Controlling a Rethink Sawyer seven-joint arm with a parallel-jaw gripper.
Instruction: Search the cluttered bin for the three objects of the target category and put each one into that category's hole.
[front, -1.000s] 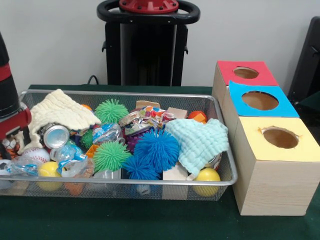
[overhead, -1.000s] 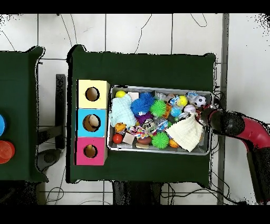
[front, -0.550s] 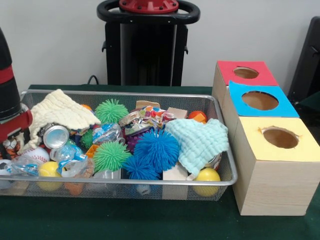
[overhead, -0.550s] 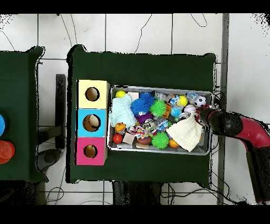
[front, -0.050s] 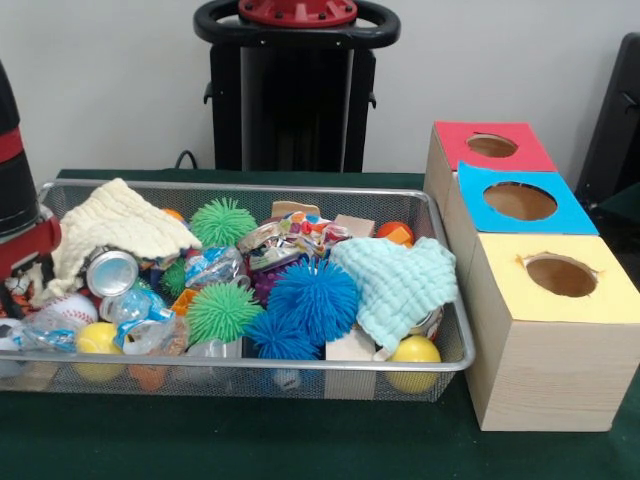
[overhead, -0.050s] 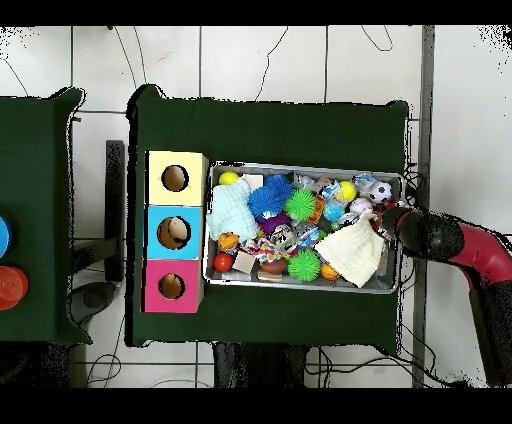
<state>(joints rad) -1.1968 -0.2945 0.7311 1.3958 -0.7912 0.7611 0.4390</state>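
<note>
A wire mesh bin (front, -0.050s: 440, 290) (overhead, -0.050s: 305, 167) holds a jumble of things. Among them are a cream cloth (front, -0.050s: 115, 225) (overhead, -0.050s: 355, 250), a teal cloth (front, -0.050s: 400, 285) (overhead, -0.050s: 232, 208) and a blue spiky ball (front, -0.050s: 312, 297). Green spiky balls (front, -0.050s: 222, 220), yellow balls (front, -0.050s: 415, 352), a baseball (front, -0.050s: 68, 312) and a can (front, -0.050s: 110, 272) also lie in it. Three boxes with holes stand beside the bin: red (front, -0.050s: 492, 146) (overhead, -0.050s: 172, 286), blue (front, -0.050s: 520, 200) (overhead, -0.050s: 174, 232) and yellow (front, -0.050s: 560, 275) (overhead, -0.050s: 175, 178). My gripper (front, -0.050s: 22, 265) (overhead, -0.050s: 388, 220) hangs at the bin's end farthest from the boxes, next to the cream cloth. Its tip is hidden.
A green cloth covers the table (front, -0.050s: 300, 440). A second green table (overhead, -0.050s: 40, 200) to the side carries a blue lid and a red lid at its edge. A black stand (front, -0.050s: 295, 90) rises behind the bin.
The arm has edged slightly outward at the bin's end. Apart from a slight shift of the cream cloth's edge by the gripper, the bin's contents have not moved.
</note>
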